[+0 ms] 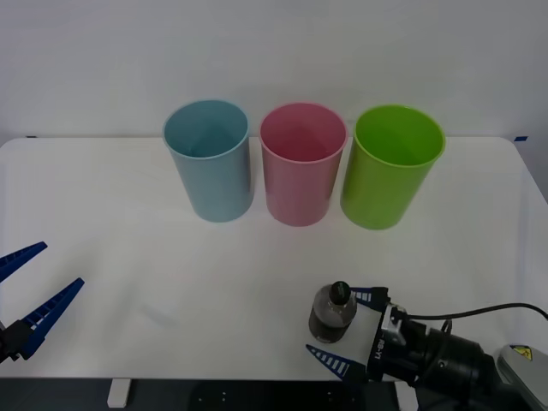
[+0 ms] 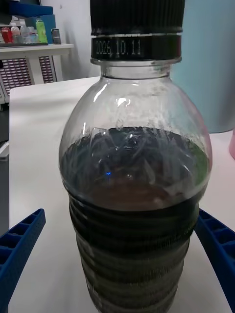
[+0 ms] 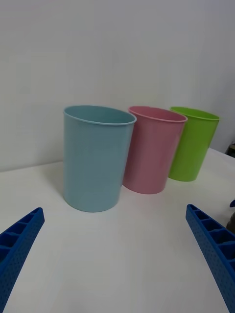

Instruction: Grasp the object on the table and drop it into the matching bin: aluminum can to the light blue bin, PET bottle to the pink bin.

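Observation:
The PET bottle (image 1: 331,312), small and clear with a black cap and dark liquid, stands upright near the front edge of the white table (image 1: 128,214). My right gripper (image 1: 349,329) is open with one blue finger on each side of the bottle. In the right wrist view the bottle (image 2: 132,186) stands between the fingers (image 2: 19,249), with a gap on one side. At the back stand the light blue bin (image 1: 208,158) and the pink bin (image 1: 302,163), both upright. My left gripper (image 1: 30,300) hangs open at the table's front left, facing the bins (image 3: 95,156).
A lime green bin (image 1: 390,167) stands right of the pink one. The three bins form a close row at the back. Bare tabletop lies between the bottle and the bins. Shelves with small items (image 2: 29,34) stand beyond the table's left end.

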